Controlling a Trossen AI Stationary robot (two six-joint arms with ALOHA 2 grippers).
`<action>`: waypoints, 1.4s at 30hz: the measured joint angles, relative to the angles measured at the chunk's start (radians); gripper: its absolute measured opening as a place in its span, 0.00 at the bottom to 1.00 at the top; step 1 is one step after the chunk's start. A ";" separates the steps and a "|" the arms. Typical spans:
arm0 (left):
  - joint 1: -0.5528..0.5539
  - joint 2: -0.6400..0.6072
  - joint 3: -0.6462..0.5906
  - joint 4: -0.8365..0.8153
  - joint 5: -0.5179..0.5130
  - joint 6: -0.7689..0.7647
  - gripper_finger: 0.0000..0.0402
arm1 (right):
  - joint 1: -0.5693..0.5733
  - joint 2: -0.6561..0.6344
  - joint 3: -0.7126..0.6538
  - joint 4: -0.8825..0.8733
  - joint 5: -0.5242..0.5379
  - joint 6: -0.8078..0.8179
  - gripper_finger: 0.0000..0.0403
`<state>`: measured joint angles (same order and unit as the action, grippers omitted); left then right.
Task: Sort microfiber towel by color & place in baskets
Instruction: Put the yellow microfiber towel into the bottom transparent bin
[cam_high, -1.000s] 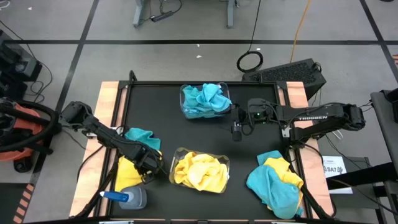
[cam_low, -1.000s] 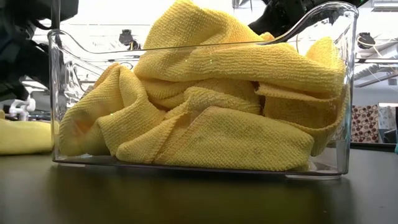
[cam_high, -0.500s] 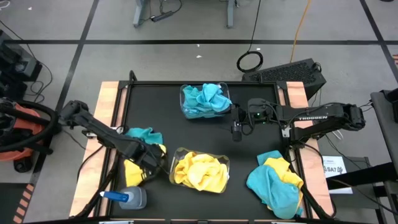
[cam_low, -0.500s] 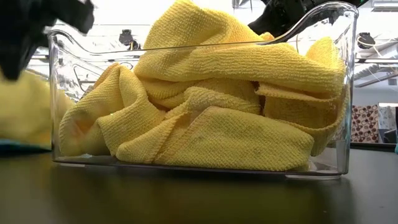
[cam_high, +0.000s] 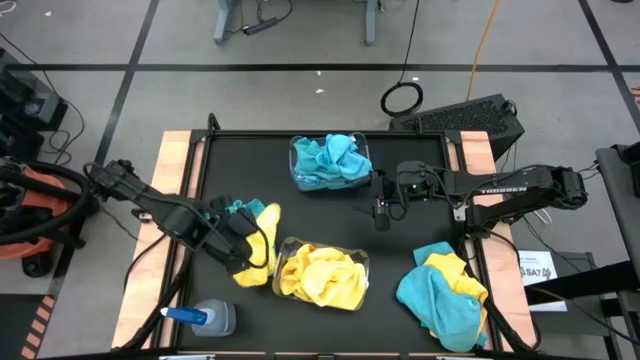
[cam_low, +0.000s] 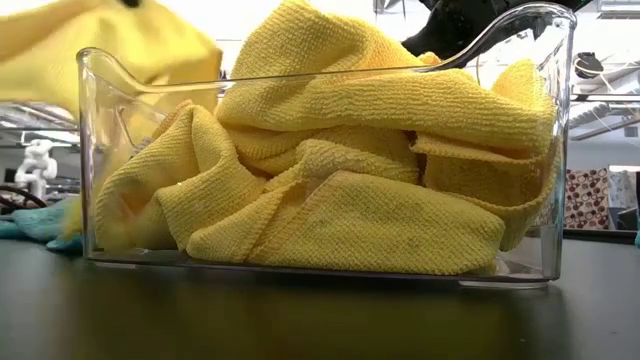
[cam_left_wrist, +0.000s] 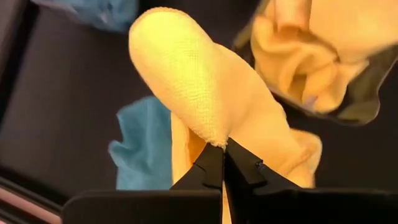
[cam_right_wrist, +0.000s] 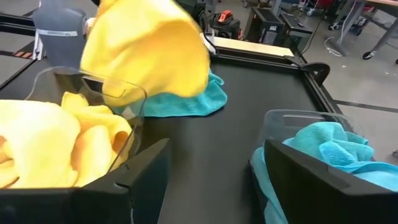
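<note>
My left gripper (cam_high: 246, 240) is shut on a yellow microfiber towel (cam_high: 262, 248), held up just left of the near clear basket (cam_high: 322, 272), which is full of yellow towels. The lifted towel also shows in the right wrist view (cam_right_wrist: 146, 50) and at the low view's upper left (cam_low: 110, 45). A turquoise towel (cam_high: 232, 211) lies flat on the table below it. The far basket (cam_high: 330, 160) holds turquoise towels. My right gripper (cam_high: 380, 210) hovers open right of the table's middle, between the two baskets, touching nothing. My left gripper pinches a bunched fold of the yellow towel (cam_left_wrist: 214, 138) between its two fingertips (cam_left_wrist: 211, 163). The fingers come from above, slanting down. The towel bulges up past the fingertips and hangs slack below them (cam_left_wrist: 292, 155); I cannot tell whether its lower end touches the table.
A mixed pile of turquoise and yellow towels (cam_high: 445, 290) lies at the near right corner. A clear spray bottle with a blue cap (cam_high: 205, 318) lies at the near left. Bare black mat (cam_high: 300, 215) lies between the baskets.
My left gripper has risen steeply and tipped, carrying the yellow towel up off the table toward the near basket. The towel, flat beside the basket before, now hangs bunched from the fingers. The turquoise towel has stayed on the table.
</note>
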<state>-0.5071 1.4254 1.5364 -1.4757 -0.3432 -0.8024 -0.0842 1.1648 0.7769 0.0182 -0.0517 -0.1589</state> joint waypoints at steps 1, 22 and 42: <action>0.000 0.000 0.020 -0.013 -0.017 0.005 0.00 | 0.003 0.000 0.000 -0.003 0.000 -0.001 0.62; -0.026 0.016 0.190 0.425 -0.030 0.589 0.00 | 0.009 0.000 0.000 -0.044 0.001 -0.010 0.62; 0.025 0.283 0.175 0.533 0.024 0.787 0.00 | 0.082 0.000 0.000 -0.059 -0.004 -0.008 0.62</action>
<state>-0.4818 1.7080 1.7119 -0.9423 -0.3190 -0.0159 -0.0022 1.1652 0.7769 -0.0409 -0.0558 -0.1668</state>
